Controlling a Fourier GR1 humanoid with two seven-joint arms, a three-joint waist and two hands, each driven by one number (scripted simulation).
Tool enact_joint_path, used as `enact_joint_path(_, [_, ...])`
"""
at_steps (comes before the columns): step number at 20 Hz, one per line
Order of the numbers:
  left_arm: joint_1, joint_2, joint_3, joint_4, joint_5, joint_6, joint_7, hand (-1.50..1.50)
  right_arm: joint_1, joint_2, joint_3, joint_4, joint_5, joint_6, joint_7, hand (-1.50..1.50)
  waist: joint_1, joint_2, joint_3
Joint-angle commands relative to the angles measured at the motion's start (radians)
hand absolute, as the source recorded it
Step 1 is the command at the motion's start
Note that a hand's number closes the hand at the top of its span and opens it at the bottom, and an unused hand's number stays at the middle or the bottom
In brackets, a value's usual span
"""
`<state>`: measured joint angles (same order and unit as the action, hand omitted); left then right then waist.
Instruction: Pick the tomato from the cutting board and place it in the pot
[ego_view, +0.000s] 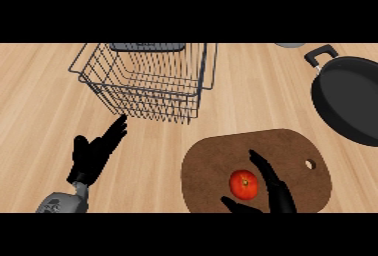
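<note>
- A red tomato (244, 184) sits on a brown, rounded cutting board (288, 150) at the lower right of the light wooden counter (44, 100), seen from steeply above
- The robot's right hand (275, 189) rises from the lower edge over the board, long fingers (260, 165) stretched along the tomato's right side and thumb (238, 205) reaching below it; the hand is spread wide around the fruit, and whether it touches the skin cannot be told
- The tomato lies in the gap between thumb and fingers, toward the board's near edge, with its small stem mark facing up
- A small round hole (310, 163) pierces the board near its right edge
- The black pot (347, 97) lies at the far right of the counter, well apart from the board's upper right, partly cut by the view's edge; its dark handle (320, 54) points up and to the left
- A wire basket (151, 80) stands on the counter at upper centre, a dark grey object (148, 47) showing at its far side
- The left hand (94, 154) shows at lower left on its grey forearm (63, 202), fingers straight and relaxed, tips close to the basket's near corner, holding nothing
- A pale grey item (290, 45) is barely visible at the top edge, left of the pot's handle, too cropped to identify
</note>
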<state>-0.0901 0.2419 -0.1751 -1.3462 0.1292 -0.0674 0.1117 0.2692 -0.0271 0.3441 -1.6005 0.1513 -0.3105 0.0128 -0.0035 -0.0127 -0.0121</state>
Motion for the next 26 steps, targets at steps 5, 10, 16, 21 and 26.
enact_joint_path(5, [-0.001,-0.035,-0.001,0.000,-0.034,0.015,0.000,0.00,-0.058,0.019,-0.045,0.235,-0.048,0.015,-0.204,1.50,0.006,0.013,0.013])
enact_joint_path(10, [-0.005,-0.066,-0.034,-0.028,-0.052,0.033,0.044,0.00,-0.105,0.026,-0.028,0.261,-0.147,0.001,-0.257,1.50,0.011,0.013,0.014])
enact_joint_path(16, [0.033,-0.018,0.030,-0.010,-0.020,0.016,0.000,0.00,0.044,-0.315,-0.419,0.186,-0.373,0.173,-0.392,1.50,-0.049,0.010,0.018])
enact_joint_path(21, [0.039,-0.017,0.023,-0.037,-0.009,0.001,0.021,0.00,0.029,-0.499,-0.684,0.373,-0.518,0.315,-0.508,1.50,-0.026,0.010,0.021])
enact_joint_path(26, [0.016,-0.028,0.005,-0.055,-0.026,0.003,0.035,0.00,-0.024,-0.644,-0.813,0.716,-0.554,0.511,-0.684,1.50,0.006,0.014,0.019])
